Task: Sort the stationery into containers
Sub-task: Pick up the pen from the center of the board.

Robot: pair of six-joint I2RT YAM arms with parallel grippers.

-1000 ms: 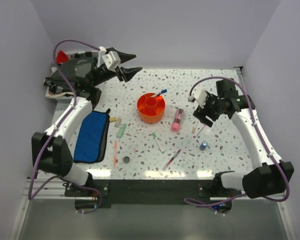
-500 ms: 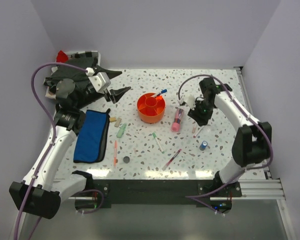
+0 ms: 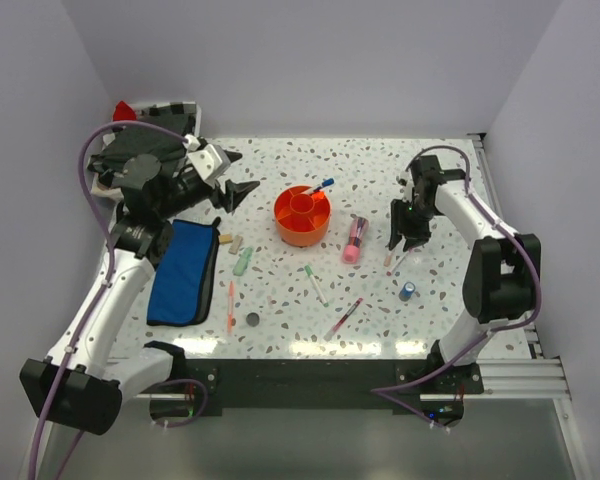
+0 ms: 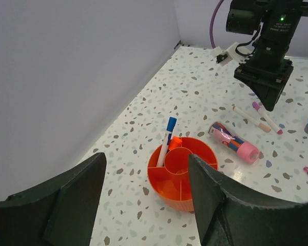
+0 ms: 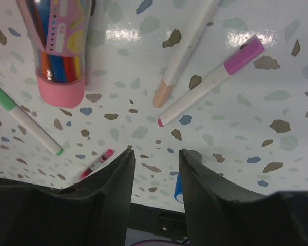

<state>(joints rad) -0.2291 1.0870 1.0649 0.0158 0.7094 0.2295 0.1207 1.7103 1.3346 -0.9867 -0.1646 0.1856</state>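
Hovering over the back-left of the desk point(image 3: 360, 165), the left end effector point(image 3: 236, 176) has its fingers spread wide and holds nothing, facing the orange organiser point(image 3: 300, 236); bare desk lies between them and runs along the back wall; the right end effector point(image 3: 404, 238) points down, fingers slightly apart and empty, over 2 pens, a purple-capped pen point(image 5: 210, 82) and a peach-tipped pen point(image 5: 182, 56), just beside the fat pink tube point(image 3: 356, 240); the small blue cylinder point(image 3: 408, 291) stands nearer the front edge; the organiser holds 1 blue-capped marker point(image 4: 168, 134), leaning in an outer compartment; the blue pouch point(image 3: 185, 272) lies flat near the left edge; an orange pen point(image 3: 230, 305) lies just beside it, and a green pen point(image 3: 315, 283) lies mid-desk.
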